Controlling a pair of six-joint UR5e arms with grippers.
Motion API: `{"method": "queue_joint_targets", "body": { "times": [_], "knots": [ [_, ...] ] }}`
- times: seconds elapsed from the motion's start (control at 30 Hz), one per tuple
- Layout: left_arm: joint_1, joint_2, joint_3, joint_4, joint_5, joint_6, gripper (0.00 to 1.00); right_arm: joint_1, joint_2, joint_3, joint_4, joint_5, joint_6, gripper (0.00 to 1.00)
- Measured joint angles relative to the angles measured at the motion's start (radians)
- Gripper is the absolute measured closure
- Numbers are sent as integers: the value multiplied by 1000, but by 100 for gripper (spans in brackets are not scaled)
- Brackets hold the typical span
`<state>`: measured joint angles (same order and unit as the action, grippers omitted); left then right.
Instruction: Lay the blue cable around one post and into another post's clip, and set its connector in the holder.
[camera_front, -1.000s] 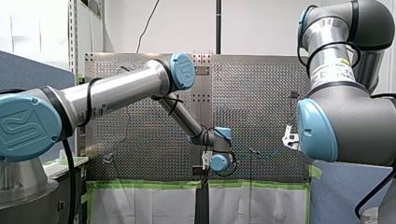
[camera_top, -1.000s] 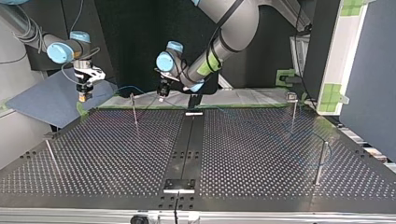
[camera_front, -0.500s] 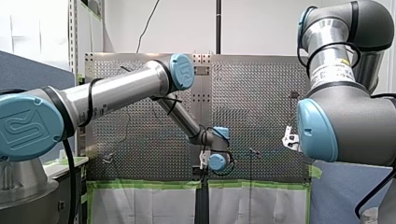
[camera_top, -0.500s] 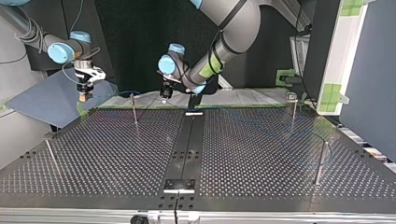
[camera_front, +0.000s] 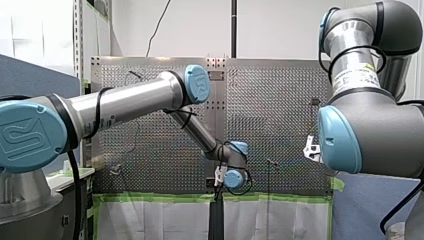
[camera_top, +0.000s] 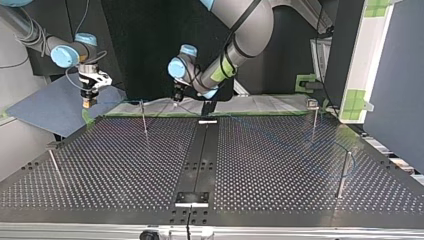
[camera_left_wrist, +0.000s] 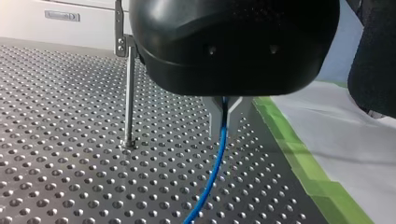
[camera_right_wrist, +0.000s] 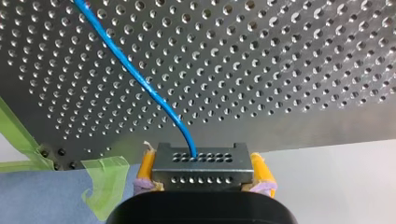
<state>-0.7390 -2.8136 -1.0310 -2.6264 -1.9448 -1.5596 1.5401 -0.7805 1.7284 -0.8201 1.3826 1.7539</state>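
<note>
Blue cable (camera_left_wrist: 217, 158) lies across the perforated table (camera_left_wrist: 56, 154), one stretch pinched between the pressed-together metal fingers (camera_left_wrist: 213, 112) of my left gripper (camera_left_wrist: 224, 116), which hangs near a thin post (camera_left_wrist: 129, 102) by the taped edge. The cable neither rounds this post nor sits in the clip (camera_left_wrist: 120, 43) at its top. Connector (camera_right_wrist: 200, 158) is clamped between the yellow pads (camera_right_wrist: 147, 164) of my right gripper (camera_right_wrist: 201, 170), out past the table's edge and in no holder. Judged midway at best: clip seating and connector placement are left, and any wrap round a farther post is too faint to tell.
</note>
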Motion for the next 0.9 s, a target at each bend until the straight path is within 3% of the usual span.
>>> {"method": "queue_joint_targets", "body": {
  "times": [0.4,0.63,0.9],
  "knots": [
    [10,-2,25,-12,-2,-14,99,-4,46,-16,-5,-5,-4,98],
    [16,-1,44,-16,-3,-12,99,-6,49,-32,18,-6,-3,98],
    [5,1,42,-39,-17,12,99,-7,50,-39,62,-6,-25,98]
  ]
}}
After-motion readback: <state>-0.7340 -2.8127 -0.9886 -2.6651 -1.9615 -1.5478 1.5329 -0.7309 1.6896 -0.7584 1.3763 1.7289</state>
